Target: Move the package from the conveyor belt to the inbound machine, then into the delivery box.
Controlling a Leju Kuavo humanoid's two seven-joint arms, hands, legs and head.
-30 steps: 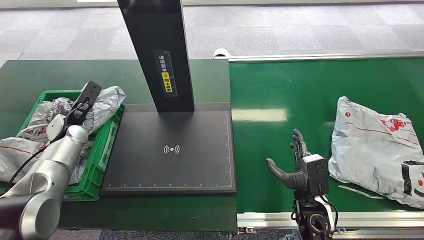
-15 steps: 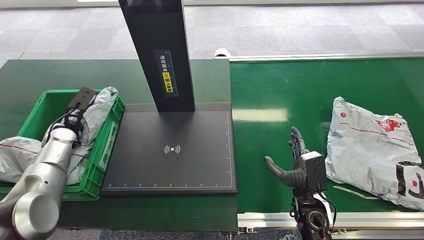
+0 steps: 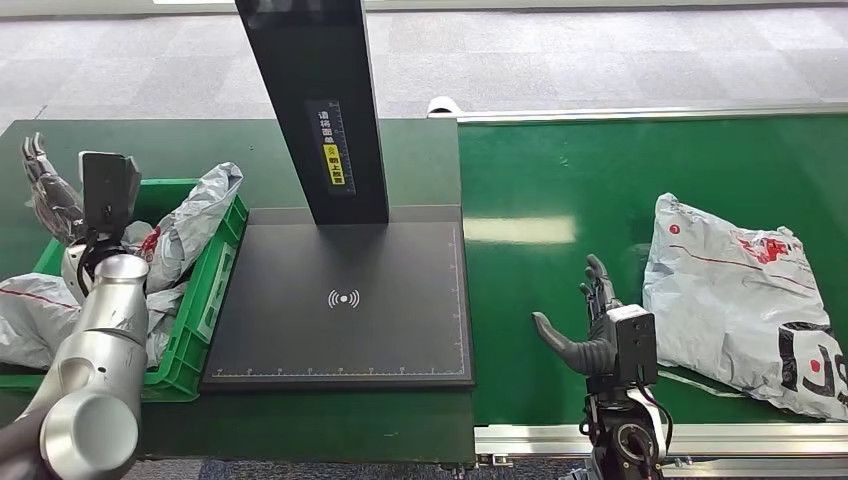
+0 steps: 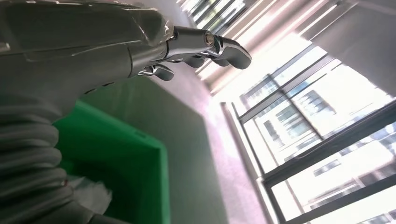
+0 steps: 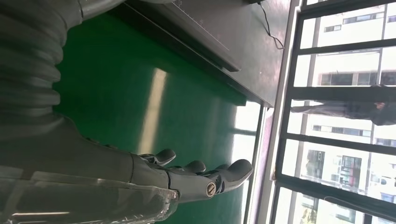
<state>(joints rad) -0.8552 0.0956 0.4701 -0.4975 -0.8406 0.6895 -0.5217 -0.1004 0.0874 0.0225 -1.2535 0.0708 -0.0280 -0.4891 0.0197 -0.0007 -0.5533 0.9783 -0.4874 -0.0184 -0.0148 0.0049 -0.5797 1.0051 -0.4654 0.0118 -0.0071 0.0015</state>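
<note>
Package [image 3: 745, 300] lies on the green conveyor belt [image 3: 600, 170] at about 3 o'clock of the table scene, grey plastic, crumpled, one edge just beside the right hand [image 3: 590, 325]. Right hand stands upright on the belt with thumb and fingers spread, holding nothing. Left hand [image 3: 50, 185] is raised over the far corner of the green delivery box [image 3: 205, 290] at 9 o'clock, fingers apart and empty; the left wrist view shows the same, fingers only lightly curled with nothing between them. Box already holds several grey bags [image 3: 190, 215].

Inbound machine [image 3: 345, 300] sits between box and belt, at 6 o'clock of its own black column [image 3: 315, 100].

Risks, judged from this layout:
- The bag is slack and slippery-looking; a grasp on a loose fold could slide off or drag the bag rather than lift it.
- If the belt carries the bag along, the hand may close late or on an edge only.
- The column stands close over the scan plate; a high carry could clip it.
- The box is heaped, so a dropped bag might spill over the rim.

Writing: white wireless symbol at the plate's centre. Column carries a black label with white Chinese characters and a yellow sticker, too small to read. Package shows red printing and a black panel with a white and red mark, not legible.
</note>
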